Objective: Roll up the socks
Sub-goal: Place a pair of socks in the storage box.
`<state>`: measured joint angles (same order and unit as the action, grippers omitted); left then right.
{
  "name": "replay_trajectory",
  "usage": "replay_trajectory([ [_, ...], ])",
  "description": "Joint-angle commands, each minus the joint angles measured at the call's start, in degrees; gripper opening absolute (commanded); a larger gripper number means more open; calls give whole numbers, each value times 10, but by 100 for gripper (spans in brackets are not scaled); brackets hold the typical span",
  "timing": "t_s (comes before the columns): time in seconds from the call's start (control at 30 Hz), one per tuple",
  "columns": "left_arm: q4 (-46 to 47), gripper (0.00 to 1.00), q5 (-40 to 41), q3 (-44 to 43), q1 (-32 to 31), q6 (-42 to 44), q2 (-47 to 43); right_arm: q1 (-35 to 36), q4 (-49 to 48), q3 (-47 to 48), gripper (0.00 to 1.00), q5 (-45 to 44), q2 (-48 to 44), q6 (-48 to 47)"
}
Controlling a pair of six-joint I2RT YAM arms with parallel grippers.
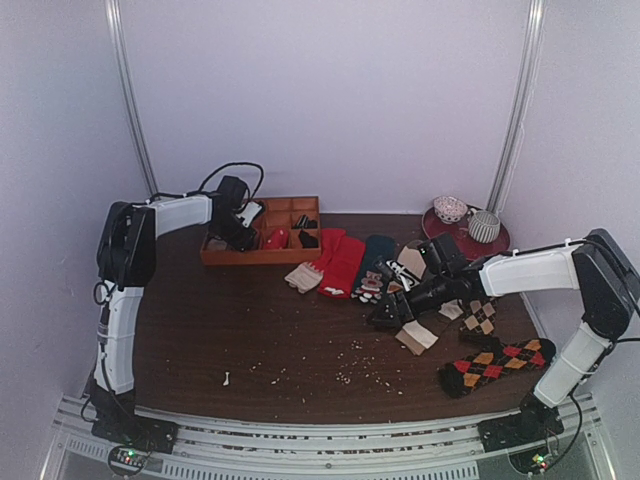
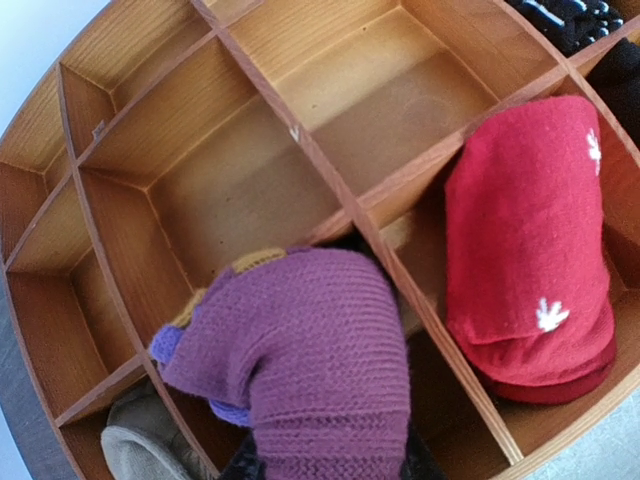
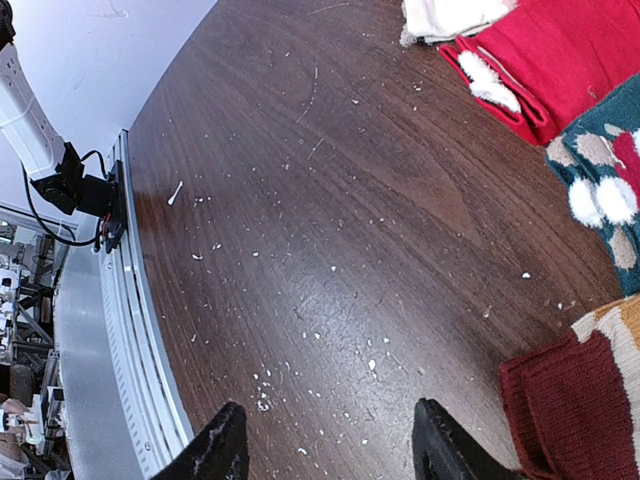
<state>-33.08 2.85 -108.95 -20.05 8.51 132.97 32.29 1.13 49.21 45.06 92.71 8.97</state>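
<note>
Purple chunky knit fills the bottom centre of the left wrist view. The purple sock [image 2: 310,370], bundled up with a bit of orange-yellow cuff poking out at its upper left, mostly covers the left gripper [image 1: 242,230], so only the dark fingertips show. The bundle hangs across a divider of the wooden tray [image 2: 250,190] instead of sitting in a cell, so I'd say they're clamped on it. My guess is it's light, squishy and springy, and a loose roll like that wants to flop open. I'd pinch across the fat middle through all the layers, not by the cuff. The right gripper [image 3: 330,425] is part open with nothing in it, over bare table [image 3: 350,200] at the bottom of its view. Counting the tray first: one purple bundle, one red roll [image 2: 530,250] with white snowflakes on the right, one grey thing [image 2: 140,445] lower left, two black things [image 2: 570,20] upper right. In the overhead view, lower right has one red-and-orange argyle sock [image 1: 497,365] and one brown-and-beige argyle sock [image 1: 480,318]. Around the centre there look to be two red socks [image 1: 340,262], one teal sock [image 1: 378,252] and one cream sock [image 1: 303,277]. The rest of the heap is too jumbled to count.
</note>
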Motion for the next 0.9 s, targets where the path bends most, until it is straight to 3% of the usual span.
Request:
replay_trajectory([
  [0.0,-54,29,-52,7,-9,10,14,-5,7,11,57,7,9,-8],
  [0.87,-53,40,-25,-27,-8,12,-6,-5,9,17,56,11,14,-13],
])
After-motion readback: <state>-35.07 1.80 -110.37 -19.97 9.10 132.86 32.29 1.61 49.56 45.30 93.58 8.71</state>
